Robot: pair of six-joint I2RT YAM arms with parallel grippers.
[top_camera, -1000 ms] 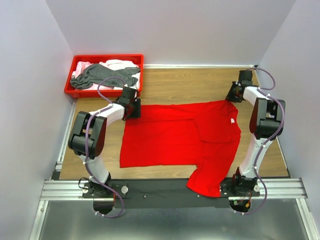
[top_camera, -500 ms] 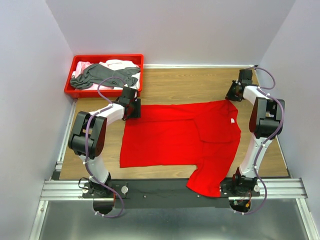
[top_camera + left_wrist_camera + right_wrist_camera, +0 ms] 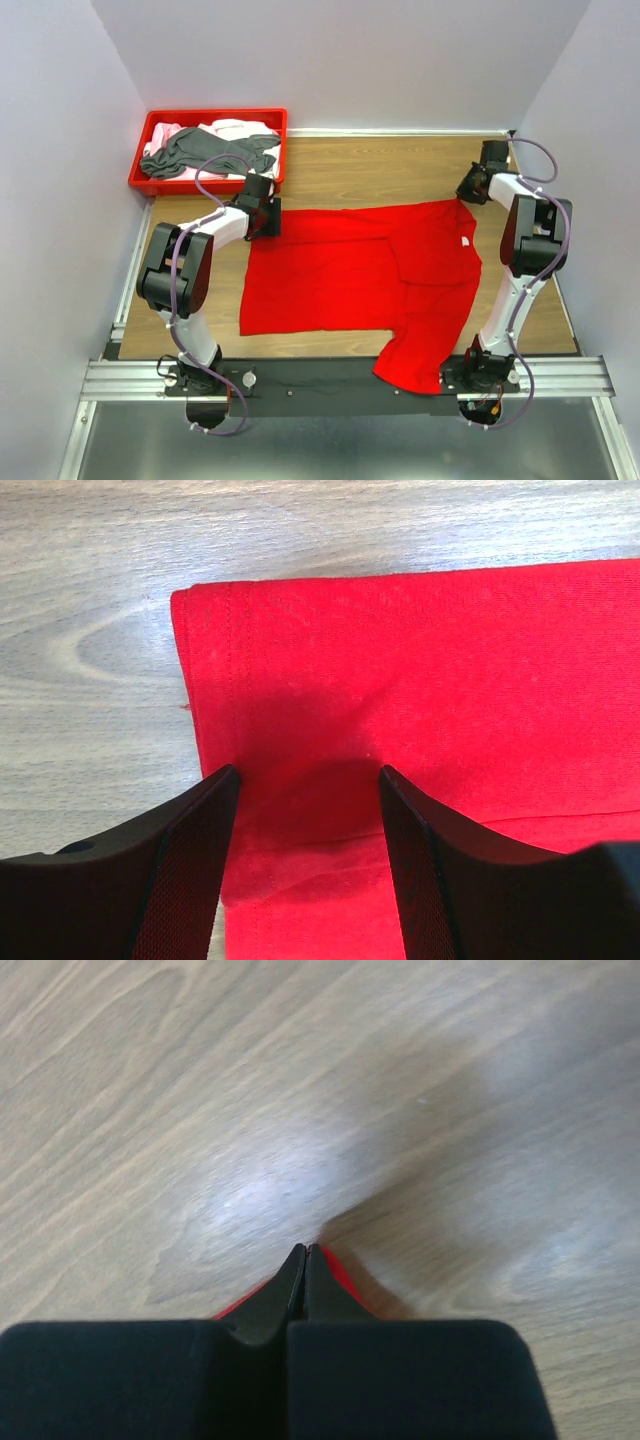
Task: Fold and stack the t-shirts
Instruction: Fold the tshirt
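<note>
A bright red t-shirt lies spread flat on the wooden table, with one sleeve hanging over the near edge. My left gripper is open and stands over the shirt's far left corner. In the left wrist view its fingers straddle the hem of the red cloth. My right gripper is shut at the shirt's far right corner. In the right wrist view the right gripper shows slivers of red cloth on both sides of the closed tips.
A red plastic tray stands at the far left and holds a dark grey shirt on top of pale pink ones. Walls close in on the left, right and back. A metal rail runs along the near edge.
My right gripper has shifted a little to the right, holding the shirt's corner. My left arm and the rest of the shirt have not moved.
</note>
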